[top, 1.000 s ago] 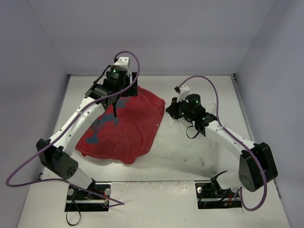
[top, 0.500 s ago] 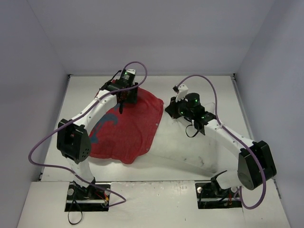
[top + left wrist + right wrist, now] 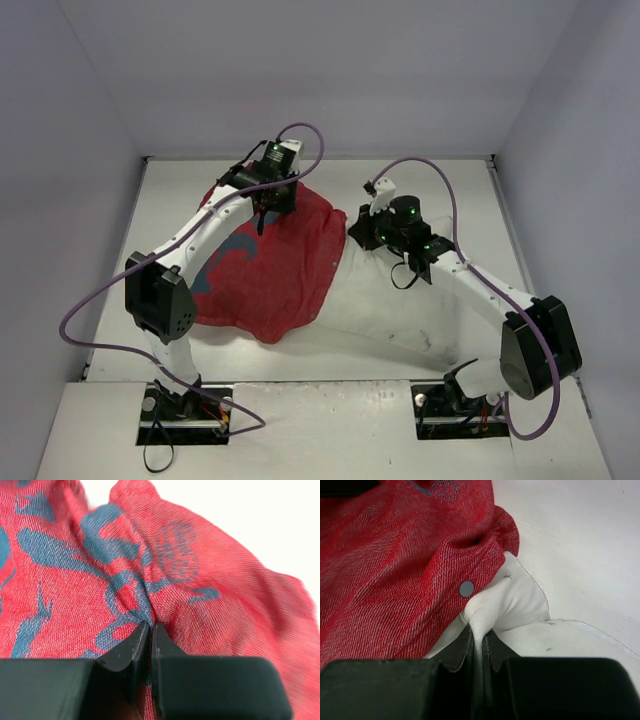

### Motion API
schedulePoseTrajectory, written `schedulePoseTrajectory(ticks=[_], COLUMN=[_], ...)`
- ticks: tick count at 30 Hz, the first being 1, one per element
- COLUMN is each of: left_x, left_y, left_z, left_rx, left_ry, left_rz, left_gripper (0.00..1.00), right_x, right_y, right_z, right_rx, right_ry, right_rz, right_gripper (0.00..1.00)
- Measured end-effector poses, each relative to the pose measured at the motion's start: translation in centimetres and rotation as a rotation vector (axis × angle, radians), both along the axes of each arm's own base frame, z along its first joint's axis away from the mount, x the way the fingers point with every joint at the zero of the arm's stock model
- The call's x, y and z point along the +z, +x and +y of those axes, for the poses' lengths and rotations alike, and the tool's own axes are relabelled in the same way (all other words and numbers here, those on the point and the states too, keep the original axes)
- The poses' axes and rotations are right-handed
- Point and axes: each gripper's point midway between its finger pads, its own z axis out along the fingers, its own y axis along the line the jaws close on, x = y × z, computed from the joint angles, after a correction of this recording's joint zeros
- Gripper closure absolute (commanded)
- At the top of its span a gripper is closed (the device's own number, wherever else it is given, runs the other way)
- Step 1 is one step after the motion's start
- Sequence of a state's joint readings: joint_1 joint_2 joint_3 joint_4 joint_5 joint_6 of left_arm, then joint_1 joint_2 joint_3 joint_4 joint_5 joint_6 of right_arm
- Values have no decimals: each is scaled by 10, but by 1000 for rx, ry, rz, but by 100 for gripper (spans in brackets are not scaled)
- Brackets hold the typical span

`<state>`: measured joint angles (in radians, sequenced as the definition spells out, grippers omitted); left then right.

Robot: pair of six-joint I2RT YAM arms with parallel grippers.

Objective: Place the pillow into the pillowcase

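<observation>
The pillowcase (image 3: 270, 270) is spread on the white table (image 3: 450, 180), left of centre and towards the far side. Its duller red side is turned up, and bluish patches can be seen on it. It is rumpled, and its near edge is rounded and uneven.

The left gripper (image 3: 151, 627) is closed on the pillowcase. In the left wrist view a raised fold of red cloth is pinched between the 2 dark fingers (image 3: 125, 652), with creases running out from the pinch. From above, this grip is seen at the far edge of the cloth, where the left arm is stretched across the fabric.

The right gripper (image 3: 479, 630) is clamped shut on the pillow (image 3: 515, 600). A peak of white fabric is squeezed between its fingers just beside the right edge of the pillowcase. A small grey round stud (image 3: 466, 588) is set on the red hem right above that pinch, and the hem is lapped over the white material there.

Part of the pillow is outside the cover, flattened on the table to the right of the red cloth. From above it can barely be told apart from the white surface — how much of it is inside the cover cannot be told.

A purple cable (image 3: 310, 140) is looped over the left wrist.
</observation>
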<state>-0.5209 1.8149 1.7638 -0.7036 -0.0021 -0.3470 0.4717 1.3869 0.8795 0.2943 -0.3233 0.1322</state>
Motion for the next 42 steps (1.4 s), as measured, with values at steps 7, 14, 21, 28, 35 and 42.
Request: schedulePoseTrajectory(ticks=[7,14,21,28,35,42], left_x=[48,48,33,15,16,17], left_y=[-35,-40,-22,-13,-3,0], left_z=[-59,-60,-15,15,36,40], left_rx=[-131,-107,-13,32,70,69], left_ry=[-43,1,92,166,193,183], left_rz=[-93,-120,-125,-102,-109,-105], left_gripper=[100,96,83,48,44,46], right_x=[-6,-8,-4,-2,-2,-2], right_y=[0,1,3,3,2,2], right_z=[-2,-5,-3,-1,0,0], right_rx=[-8,-29,-31,-27,-23,-22], right_ry=[-16,-28,-10,-5,-3,-3], right_rz=[23,27,14,11,12,13], right_gripper=[100,100,100,100,100,100])
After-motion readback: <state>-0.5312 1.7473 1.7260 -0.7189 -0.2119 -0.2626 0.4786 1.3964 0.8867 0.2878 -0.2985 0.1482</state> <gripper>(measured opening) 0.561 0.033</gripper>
